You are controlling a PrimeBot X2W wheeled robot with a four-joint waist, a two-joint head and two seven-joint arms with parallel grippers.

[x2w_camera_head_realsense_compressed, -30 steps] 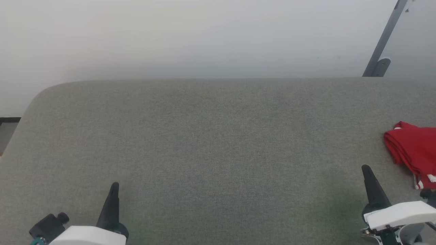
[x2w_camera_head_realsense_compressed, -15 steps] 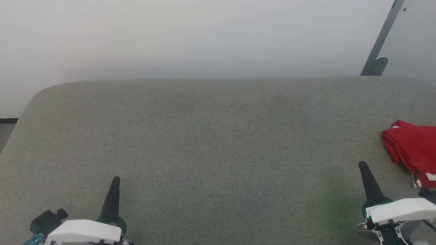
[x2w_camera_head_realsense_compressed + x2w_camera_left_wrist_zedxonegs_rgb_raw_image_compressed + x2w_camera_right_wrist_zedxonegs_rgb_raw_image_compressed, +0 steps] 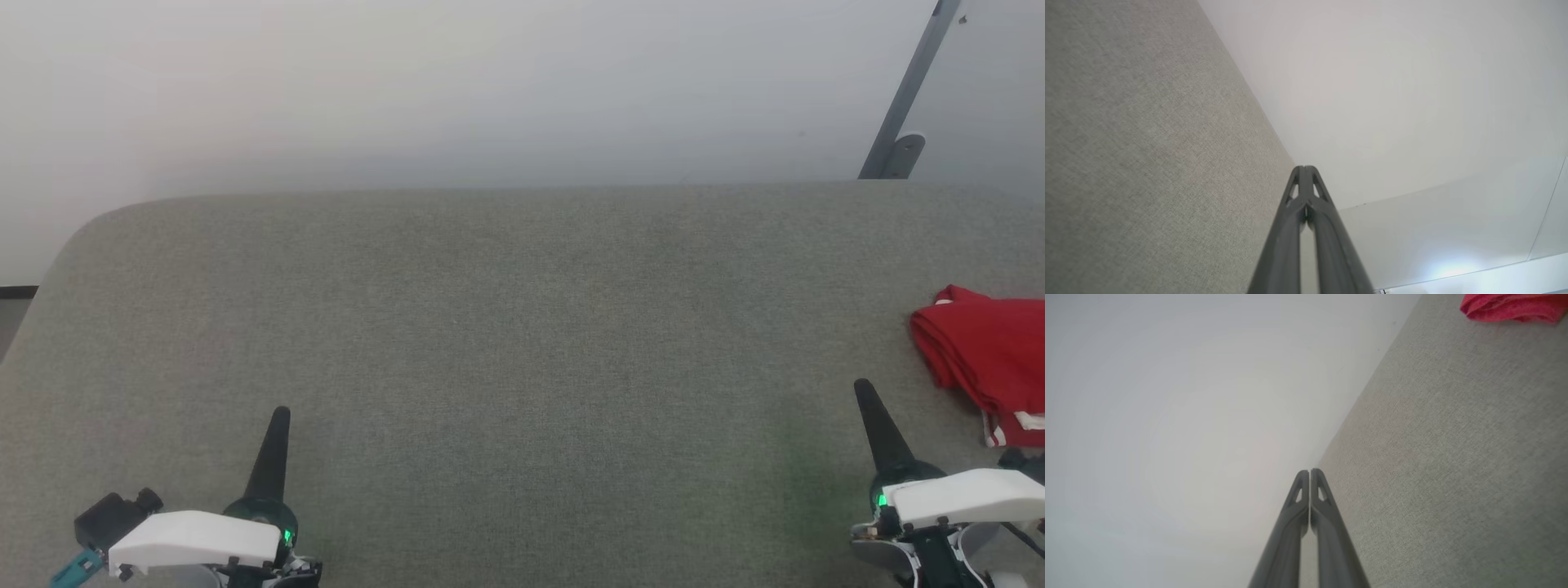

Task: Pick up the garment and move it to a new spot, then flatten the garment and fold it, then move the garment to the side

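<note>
- Since a second ago the left claw and right claw have risen a little in the head view, and more of their white housings is in sight. The whole picture has also slid slightly, so the small shift of the garment is the camera's, not its own.
- The garment is a bright red bundle of cloth, doubled over in soft ridges. It lies on the surface at the far right of the head view, cut off by that edge.
- A strip of white-and-red striped trim shows at the garment's near end.
- In the right wrist view the garment sits in the upper right corner, well apart from the fingertips.
- The right claw is the nearer one to the garment, on its left and closer to the robot, not touching it. Its two dark fingers are pressed together tip to tip, pinching nothing. A green light glows at its base.
- The left claw is at the lower left of the head view, well apart from the garment. Its fingers also meet at the tips with nothing between them.
- The surface is covered in grey-green woven fabric and is rounded at its far left corner.
- Behind it stands a pale wall, with a slanting grey metal bar at the upper right.
</note>
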